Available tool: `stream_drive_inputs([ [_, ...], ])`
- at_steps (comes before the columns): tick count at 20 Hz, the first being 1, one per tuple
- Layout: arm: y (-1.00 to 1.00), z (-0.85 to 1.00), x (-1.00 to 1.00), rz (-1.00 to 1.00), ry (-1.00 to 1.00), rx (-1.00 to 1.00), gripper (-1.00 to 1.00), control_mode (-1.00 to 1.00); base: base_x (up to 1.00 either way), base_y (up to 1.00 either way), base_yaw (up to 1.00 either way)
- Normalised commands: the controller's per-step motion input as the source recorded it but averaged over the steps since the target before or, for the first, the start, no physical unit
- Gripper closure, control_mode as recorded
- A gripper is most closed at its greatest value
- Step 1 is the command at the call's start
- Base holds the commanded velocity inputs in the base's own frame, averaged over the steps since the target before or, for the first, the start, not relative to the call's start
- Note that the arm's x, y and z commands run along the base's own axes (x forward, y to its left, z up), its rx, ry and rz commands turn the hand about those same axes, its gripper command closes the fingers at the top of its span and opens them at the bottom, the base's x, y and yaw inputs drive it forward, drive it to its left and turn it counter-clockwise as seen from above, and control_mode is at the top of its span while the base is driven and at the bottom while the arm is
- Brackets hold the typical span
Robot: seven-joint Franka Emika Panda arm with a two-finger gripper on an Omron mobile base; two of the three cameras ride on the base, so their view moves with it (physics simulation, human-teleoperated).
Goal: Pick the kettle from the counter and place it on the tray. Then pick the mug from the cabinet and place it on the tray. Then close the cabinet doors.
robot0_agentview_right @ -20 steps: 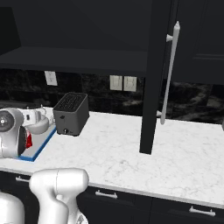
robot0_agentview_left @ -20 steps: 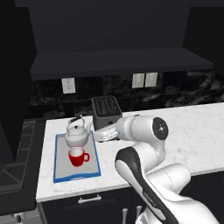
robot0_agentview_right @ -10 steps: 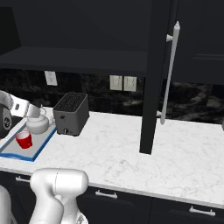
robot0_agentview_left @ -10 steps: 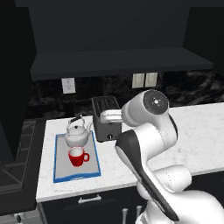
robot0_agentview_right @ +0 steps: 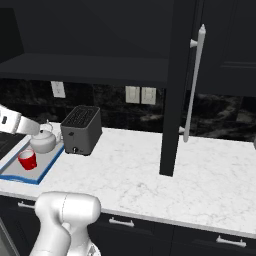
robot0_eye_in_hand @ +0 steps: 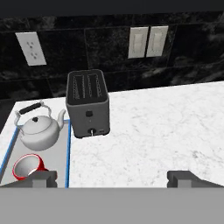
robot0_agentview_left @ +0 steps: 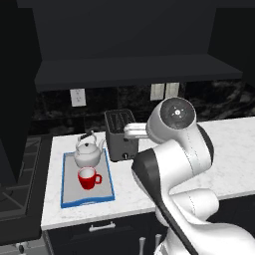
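1. Left base view: since a second ago the arm has lifted from beside the tray and swung upward, its wrist now high in front of the toaster. Jaws spread fully apart, holding nothing.
2. Kettle: upright at the far end of the tray, unmoved over the last second.
3. Mug: upright on the tray just in front of the kettle, handle to the right; apart from the jaws. Both placements judged complete; only the door closing remains.
4. Hand view: kettle, mug and toaster in order, with the open bench to the right.
5. Right base view: cabinet door stands open over the bench, its bar handle beside it. The toaster stands between the tray and the door; judged a possible obstruction to the arm's sweep right.
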Motion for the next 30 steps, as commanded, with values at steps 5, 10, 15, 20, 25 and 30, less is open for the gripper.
stream_drive_inputs([
  [5,-0.41,0.16,-0.23,0.0,0.0,0.0,-1.0,-1.0,0.0,0.0,0.0],
  [10,-0.39,0.07,-0.14,0.0,0.02,0.0,-1.0,-1.0,0.0,0.0,0.0],
  [15,-0.32,0.05,-0.15,0.0,0.0,0.0,-1.0,-1.0,0.0,0.0,0.0],
  [20,-0.4,0.04,-0.2,0.0,0.0,0.0,-1.0,-1.0,0.0,0.0,0.0],
  [25,-0.5,0.02,-0.21,0.0,0.0,0.0,-1.0,-1.0,0.0,0.0,0.0],
  [30,-0.43,0.02,-0.15,0.0,0.0,0.0,-1.0,-1.0,0.0,0.0,0.0],
])
